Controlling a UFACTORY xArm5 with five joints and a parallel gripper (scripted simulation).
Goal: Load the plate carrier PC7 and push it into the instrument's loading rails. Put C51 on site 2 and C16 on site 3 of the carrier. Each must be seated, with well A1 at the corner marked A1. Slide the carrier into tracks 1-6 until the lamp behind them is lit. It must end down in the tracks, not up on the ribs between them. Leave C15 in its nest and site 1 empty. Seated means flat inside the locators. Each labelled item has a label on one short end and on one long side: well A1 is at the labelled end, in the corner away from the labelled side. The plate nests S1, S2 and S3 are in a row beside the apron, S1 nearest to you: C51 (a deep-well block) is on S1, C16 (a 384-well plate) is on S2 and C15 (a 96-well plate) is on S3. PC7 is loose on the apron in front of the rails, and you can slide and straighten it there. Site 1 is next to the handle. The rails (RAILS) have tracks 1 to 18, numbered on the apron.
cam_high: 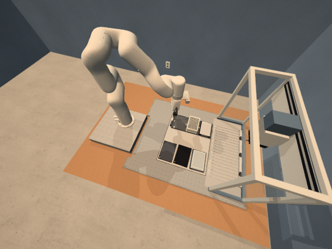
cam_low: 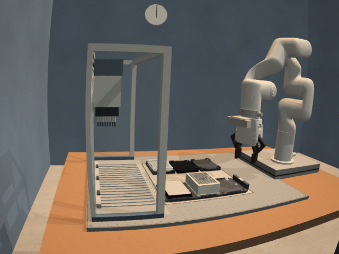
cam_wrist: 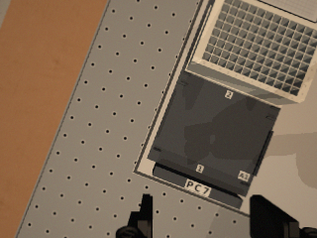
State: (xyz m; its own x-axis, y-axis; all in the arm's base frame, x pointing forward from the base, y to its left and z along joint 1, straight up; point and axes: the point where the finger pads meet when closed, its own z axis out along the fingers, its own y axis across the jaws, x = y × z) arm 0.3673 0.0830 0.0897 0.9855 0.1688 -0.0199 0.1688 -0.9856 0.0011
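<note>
The carrier PC7 (cam_high: 180, 122) (cam_low: 231, 186) (cam_wrist: 213, 134) lies on the apron in front of the rails (cam_high: 225, 150) (cam_low: 123, 183), outside the tracks. Its site 1 is bare. The deep-well block C51 (cam_high: 193, 123) (cam_low: 202, 181) (cam_wrist: 258, 50) stands on site 2 and looks level. The pale plate C16 (cam_high: 205, 128) (cam_low: 178, 188) lies on site 3 and looks flat. Their labels cannot be read. C15 (cam_high: 198, 160) (cam_low: 159, 165) is in nest S3. My gripper (cam_low: 246, 158) (cam_wrist: 200, 214) is open and empty, above and just behind PC7's handle end. No lit lamp shows.
Nests S1 (cam_high: 167, 151) (cam_low: 205, 164) and S2 (cam_high: 182, 155) (cam_low: 183, 166) are empty, in a row with C15. The instrument's frame posts (cam_high: 253, 120) (cam_low: 164, 131) stand around the rails. A pipetting head (cam_high: 281, 123) (cam_low: 107, 91) hangs above the rails.
</note>
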